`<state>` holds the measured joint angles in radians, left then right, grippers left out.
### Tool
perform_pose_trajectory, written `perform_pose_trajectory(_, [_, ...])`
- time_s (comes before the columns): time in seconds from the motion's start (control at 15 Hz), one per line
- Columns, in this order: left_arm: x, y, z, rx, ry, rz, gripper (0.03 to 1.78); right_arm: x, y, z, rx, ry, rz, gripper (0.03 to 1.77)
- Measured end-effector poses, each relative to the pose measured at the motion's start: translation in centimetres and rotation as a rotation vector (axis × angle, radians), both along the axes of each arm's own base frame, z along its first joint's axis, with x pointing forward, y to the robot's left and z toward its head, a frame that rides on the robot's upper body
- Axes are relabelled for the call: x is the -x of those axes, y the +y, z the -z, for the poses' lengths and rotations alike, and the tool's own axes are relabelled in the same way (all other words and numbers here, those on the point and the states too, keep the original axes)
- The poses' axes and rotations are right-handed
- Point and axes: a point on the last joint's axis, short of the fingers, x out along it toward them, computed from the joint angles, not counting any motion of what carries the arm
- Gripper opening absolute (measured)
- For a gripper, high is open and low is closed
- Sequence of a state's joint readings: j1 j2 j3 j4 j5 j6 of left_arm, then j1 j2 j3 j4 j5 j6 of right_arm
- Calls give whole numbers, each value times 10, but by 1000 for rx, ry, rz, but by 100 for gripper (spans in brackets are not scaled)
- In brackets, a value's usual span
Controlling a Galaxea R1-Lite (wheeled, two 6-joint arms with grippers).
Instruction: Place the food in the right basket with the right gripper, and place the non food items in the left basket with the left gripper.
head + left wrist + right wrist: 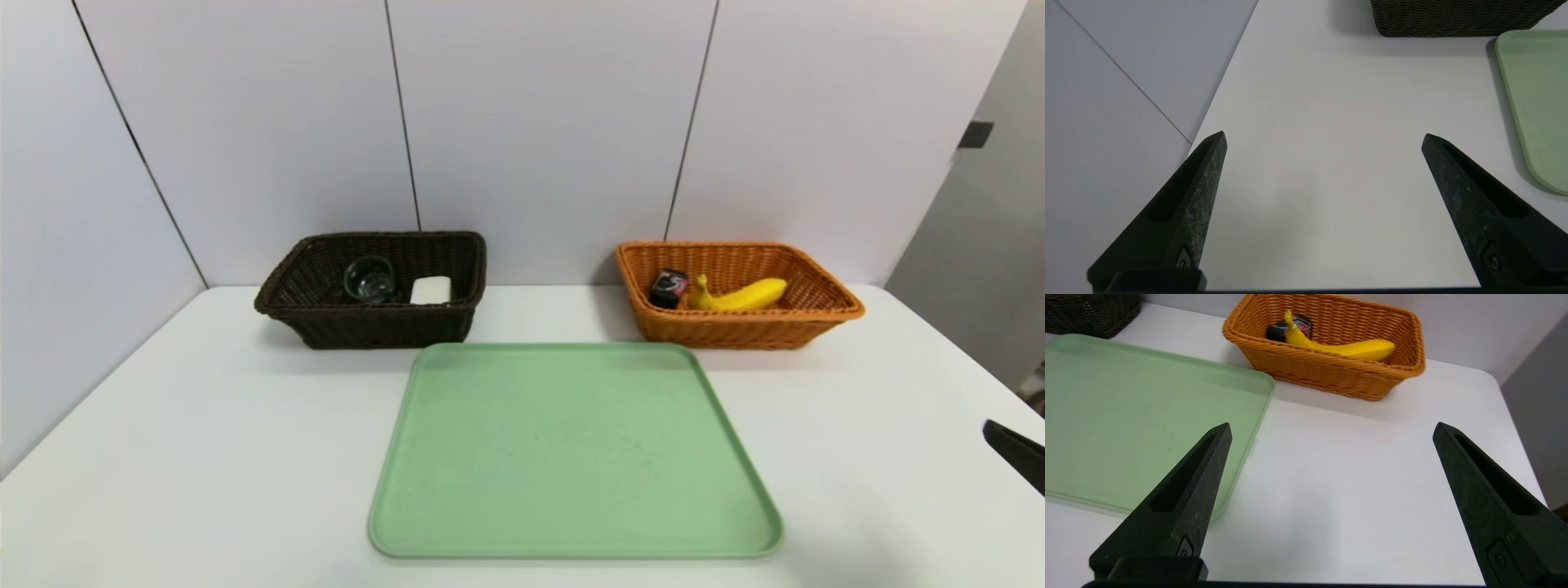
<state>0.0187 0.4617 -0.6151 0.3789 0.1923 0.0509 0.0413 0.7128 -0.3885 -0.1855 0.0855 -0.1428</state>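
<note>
The green tray [571, 457] lies bare, glass [370, 279] and soap [430, 290] in the far-left basket [367, 322], banana [747, 296] and packet [669, 287] far right, so both grippers [1323, 141] [1331, 430], spread and empty, should simply park low.

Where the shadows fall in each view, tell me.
Head view: soft shadows on the table under the dark basket and orange basket. Left wrist view: shadow along the green tray edge. Right wrist view: shadow below the orange basket.
</note>
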Motion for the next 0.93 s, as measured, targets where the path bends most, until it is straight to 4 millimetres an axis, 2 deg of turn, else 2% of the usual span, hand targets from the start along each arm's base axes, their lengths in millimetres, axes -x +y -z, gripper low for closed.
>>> perform_pose_trajectory(0.2, [27, -1, 34, -47, -27, 12, 169, 32, -3, 27, 1, -52, 57, 170])
perform_pose_trajectory(0.47, [42, -2, 74, -61, -58, 37, 169, 66, -6, 62, 3, -160, 162, 170])
perform_pose_trajectory(0.67, [41, -1, 96, -34, -106, 37, 169, 82, -6, 90, 33, -221, 171, 170])
perform_pose_trajectory(0.93, [25, -2, 120, -7, -185, 71, 169, 86, -3, 119, 78, -146, 64, 170])
